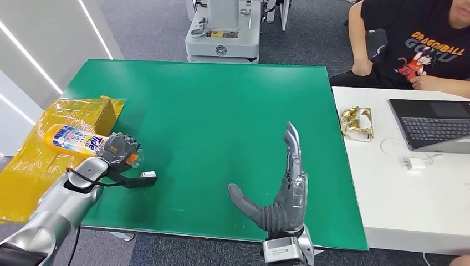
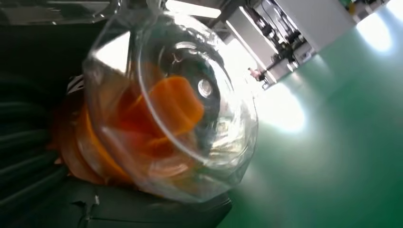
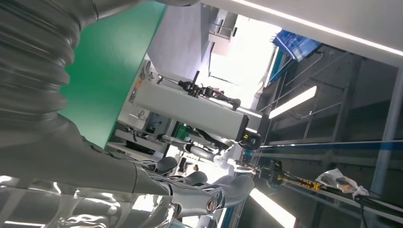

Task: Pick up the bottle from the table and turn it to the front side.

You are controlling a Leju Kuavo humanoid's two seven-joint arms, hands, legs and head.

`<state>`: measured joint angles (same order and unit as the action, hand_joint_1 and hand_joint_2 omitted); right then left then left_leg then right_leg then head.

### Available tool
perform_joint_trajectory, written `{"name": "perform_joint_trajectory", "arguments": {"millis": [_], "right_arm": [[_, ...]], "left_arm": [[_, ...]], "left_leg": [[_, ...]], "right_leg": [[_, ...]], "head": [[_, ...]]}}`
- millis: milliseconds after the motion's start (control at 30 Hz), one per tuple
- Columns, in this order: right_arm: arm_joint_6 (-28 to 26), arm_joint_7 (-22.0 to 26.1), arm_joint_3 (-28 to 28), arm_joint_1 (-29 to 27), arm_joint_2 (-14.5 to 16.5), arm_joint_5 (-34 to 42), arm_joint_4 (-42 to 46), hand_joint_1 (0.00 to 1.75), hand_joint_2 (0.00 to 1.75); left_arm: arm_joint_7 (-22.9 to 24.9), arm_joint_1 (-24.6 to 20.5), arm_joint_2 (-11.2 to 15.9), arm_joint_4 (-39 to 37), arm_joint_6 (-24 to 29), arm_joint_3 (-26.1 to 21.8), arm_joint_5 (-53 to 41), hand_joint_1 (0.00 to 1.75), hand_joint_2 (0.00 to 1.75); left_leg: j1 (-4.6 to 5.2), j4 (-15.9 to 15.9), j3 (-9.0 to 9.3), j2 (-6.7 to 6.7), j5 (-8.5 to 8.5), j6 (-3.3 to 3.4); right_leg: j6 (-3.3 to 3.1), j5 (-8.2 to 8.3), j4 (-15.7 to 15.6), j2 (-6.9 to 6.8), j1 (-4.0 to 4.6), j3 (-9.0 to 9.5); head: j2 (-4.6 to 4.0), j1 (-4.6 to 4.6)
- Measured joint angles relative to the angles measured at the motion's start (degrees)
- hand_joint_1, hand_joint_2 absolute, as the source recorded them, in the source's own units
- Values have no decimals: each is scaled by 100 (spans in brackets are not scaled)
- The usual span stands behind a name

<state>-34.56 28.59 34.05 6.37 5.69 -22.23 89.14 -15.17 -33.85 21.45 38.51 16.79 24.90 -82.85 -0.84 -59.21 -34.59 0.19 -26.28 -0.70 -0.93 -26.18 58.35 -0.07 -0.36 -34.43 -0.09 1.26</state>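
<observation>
Head view: nearest the camera, the right hand (image 1: 285, 191) is held edge-up at 6 o'clock over the green table (image 1: 221, 105), fingers straight and pressed together, thumb spread aside, nothing held. At 9 o'clock the left hand (image 1: 117, 149) is wrapped around the cap end of the Tide detergent bottle (image 1: 75, 138), which lies on its side above yellow plastic sheeting (image 1: 33, 166). A person (image 1: 421, 44) is seated at 2 o'clock by a laptop (image 1: 432, 124).

Left wrist view: the bottle's clear cap with orange spout is seen close, gripped against dark fingers (image 2: 28, 142).

Right wrist view: extended fingers (image 3: 199, 190) are seen, empty.
</observation>
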Motion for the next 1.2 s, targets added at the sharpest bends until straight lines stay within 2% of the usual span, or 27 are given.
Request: {"name": "perform_joint_trajectory", "arguments": {"millis": [200,600,633,767,867,1033,1200], "right_arm": [[-105,-117,0,-5,-1,-128,-51,0,175],[-33,-221,-10,-9,1,-333,-50,0,175],[-8,-222,-11,-10,1,-340,-50,0,175],[89,-233,-19,-11,1,-359,-49,0,175],[132,-236,-24,-12,1,-363,-49,0,175],[144,-235,-25,-12,1,-365,-49,0,175],[340,-151,-44,-16,3,-287,-51,0,175]], "left_arm": [[91,-372,19,-692,-195,154,96,175,175],[216,-540,10,-1211,-320,184,462,175,175],[214,-538,10,-1223,-297,184,485,165,175],[167,-519,6,-1240,-194,181,570,24,175],[144,-508,-1,-1240,-148,175,608,0,175],[145,-511,-5,-1240,-124,173,616,0,175],[134,-408,-14,-1240,314,104,714,0,175]], "left_leg": [[0,0,0,3,0,-1],[1,0,0,1,0,-1],[1,0,0,1,0,-1],[0,0,0,1,1,-1],[0,0,0,-1,1,-1],[1,0,1,0,1,-1],[1,1,9,0,1,-2]], "right_leg": [[0,0,0,1,0,0],[0,0,0,1,0,1],[0,0,1,1,0,1],[0,0,1,0,0,1],[0,0,1,-1,0,2],[0,0,1,-1,0,3],[0,0,2,-1,0,10]], "head": [[0,0],[0,0],[0,1],[0,1],[0,1],[0,1],[0,1]]}}
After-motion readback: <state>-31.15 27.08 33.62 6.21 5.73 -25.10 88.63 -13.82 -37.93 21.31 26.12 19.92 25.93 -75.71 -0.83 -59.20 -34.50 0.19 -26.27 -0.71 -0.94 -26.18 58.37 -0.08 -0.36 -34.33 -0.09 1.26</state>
